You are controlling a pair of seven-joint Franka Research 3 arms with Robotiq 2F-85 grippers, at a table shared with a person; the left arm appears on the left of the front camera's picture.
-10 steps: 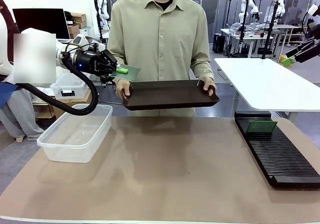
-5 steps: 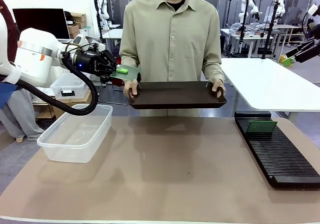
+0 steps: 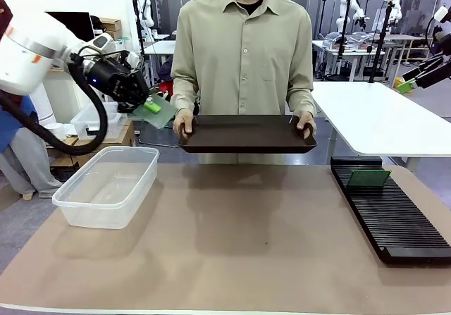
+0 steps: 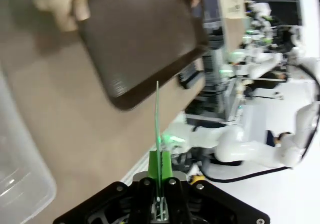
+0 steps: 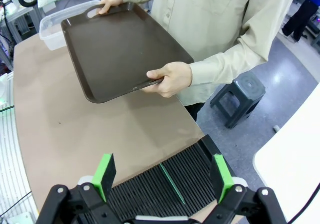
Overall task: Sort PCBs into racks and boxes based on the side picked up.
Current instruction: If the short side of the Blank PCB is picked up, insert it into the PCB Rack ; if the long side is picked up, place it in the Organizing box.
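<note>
My left gripper [image 3: 149, 106] is shut on a green PCB [image 3: 162, 113], held in the air above the far end of the clear box [image 3: 106, 185] and left of the person's dark tray [image 3: 246, 133]. In the left wrist view the PCB [image 4: 157, 126] shows edge-on between the shut fingers [image 4: 150, 194]. A second PCB [image 3: 368, 178] stands upright at the far end of the black rack [image 3: 394, 220]. My right gripper [image 5: 163, 176] is open above the rack [image 5: 150, 189], with that PCB [image 5: 172, 183] below it.
A person stands at the far side holding the dark tray [image 5: 120, 48] level with both hands [image 5: 170, 78]. The clear box [image 5: 60, 16] sits at the table's left. A white table [image 3: 380, 114] stands behind at the right, and a smaller clear bin [image 3: 95, 121] behind the box.
My left arm has swung left and a little down with the PCB, away from the tray's edge and toward the box. The person's tray has shifted slightly right.
</note>
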